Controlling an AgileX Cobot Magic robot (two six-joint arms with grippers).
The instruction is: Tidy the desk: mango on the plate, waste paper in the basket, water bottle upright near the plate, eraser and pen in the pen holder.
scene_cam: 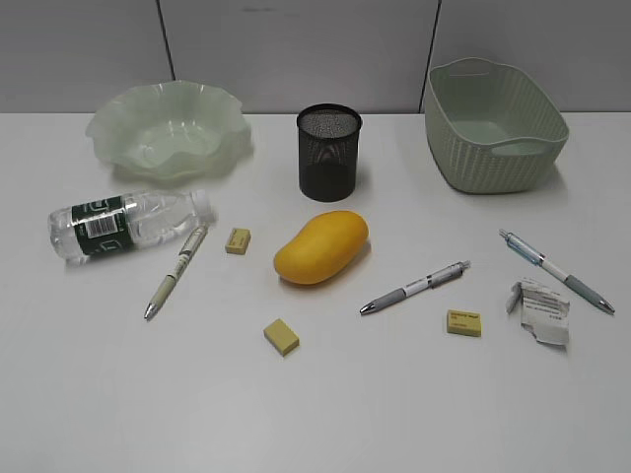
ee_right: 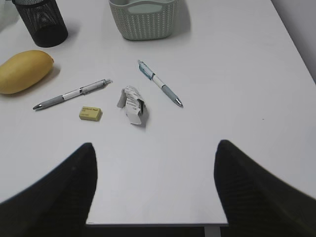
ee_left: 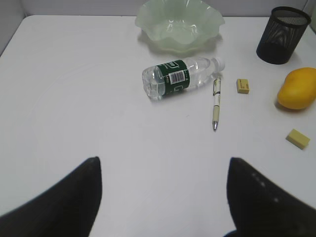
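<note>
Both grippers, left [ee_left: 160, 197] and right [ee_right: 154, 190], wide open above the desk's [scene_cam: 394, 414] near edge; mango [scene_cam: 320, 247] mid-desk; bottle [scene_cam: 126, 226] on its side toward the left edge

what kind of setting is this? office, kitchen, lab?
Most likely a staged desk in a lab or office: a plain white desk against grey partition panels, with desk items like a mesh pen holder, pens and erasers laid out beside a mango and a woven basket.

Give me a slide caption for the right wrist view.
Open right claw above the desk, facing waste paper, two pens, an eraser, mango, pen holder and basket.
</note>
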